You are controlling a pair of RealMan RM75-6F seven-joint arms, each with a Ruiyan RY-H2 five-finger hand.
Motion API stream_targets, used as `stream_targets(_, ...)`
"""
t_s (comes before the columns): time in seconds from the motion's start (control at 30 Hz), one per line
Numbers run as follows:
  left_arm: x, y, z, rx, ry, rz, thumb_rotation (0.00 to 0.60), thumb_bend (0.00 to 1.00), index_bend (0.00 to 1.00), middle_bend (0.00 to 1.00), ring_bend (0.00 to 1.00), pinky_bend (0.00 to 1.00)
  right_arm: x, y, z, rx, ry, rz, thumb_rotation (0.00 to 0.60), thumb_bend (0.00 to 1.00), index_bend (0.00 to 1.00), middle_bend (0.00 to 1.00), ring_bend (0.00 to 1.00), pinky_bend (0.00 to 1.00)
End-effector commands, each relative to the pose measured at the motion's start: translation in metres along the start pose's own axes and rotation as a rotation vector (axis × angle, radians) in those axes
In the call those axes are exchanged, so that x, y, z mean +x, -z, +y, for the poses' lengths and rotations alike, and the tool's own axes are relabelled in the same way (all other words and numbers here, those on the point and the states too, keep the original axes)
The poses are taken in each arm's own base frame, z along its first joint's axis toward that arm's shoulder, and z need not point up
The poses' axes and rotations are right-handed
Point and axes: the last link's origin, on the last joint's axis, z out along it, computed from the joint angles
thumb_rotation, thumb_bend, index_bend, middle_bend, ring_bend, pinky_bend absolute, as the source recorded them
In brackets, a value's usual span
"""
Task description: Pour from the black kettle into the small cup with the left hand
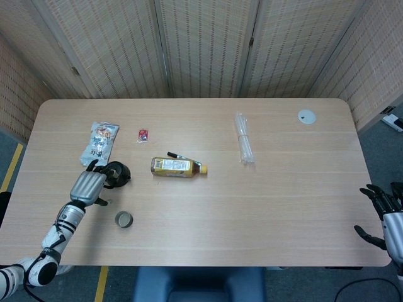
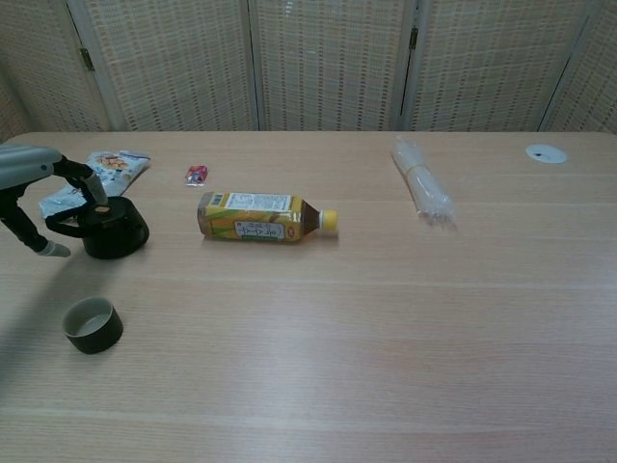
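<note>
The black kettle [image 1: 117,174] stands upright at the table's left, its handle [image 2: 64,227] pointing toward my left hand. My left hand [image 1: 88,185] is at that handle with its fingers apart: in the chest view one finger [image 2: 94,191] arches over the lid edge and the thumb [image 2: 48,249] hangs below the handle. It does not grip the kettle. The small dark cup [image 1: 123,219] sits empty and upright nearer the table's front edge, also seen as the cup [image 2: 93,324] in the chest view. My right hand [image 1: 384,217] hovers off the table's right front corner, fingers spread, holding nothing.
A yellow tea bottle [image 1: 177,167] lies on its side right of the kettle, with a black pen [image 1: 180,156] behind it. A snack packet [image 1: 100,141] lies just behind the kettle. A red wrapper [image 1: 143,134], a clear plastic bundle [image 1: 244,146] and a white disc [image 1: 306,116] lie farther off.
</note>
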Motion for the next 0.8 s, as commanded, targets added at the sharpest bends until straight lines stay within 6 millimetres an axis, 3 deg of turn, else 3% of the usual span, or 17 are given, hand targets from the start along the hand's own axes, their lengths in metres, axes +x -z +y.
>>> stream_targets(0.03,-0.003,0.0,-0.002,0.008,0.0,-0.011,0.6,0.2,0.34,0.34,0.24,0.0,0.0,0.0,0.0,0.001,-0.001,-0.001,0.6,0.17,0.2,0.21,0.28,0.1)
stream_targets(0.8,-0.019,-0.001,-0.008,0.027,-0.014,-0.064,0.6,0.2,0.36,0.38,0.28,0.0,0.0,0.002,-0.002,0.0,0.004,0.0,0.6,0.17,0.2,0.22,0.28,0.1)
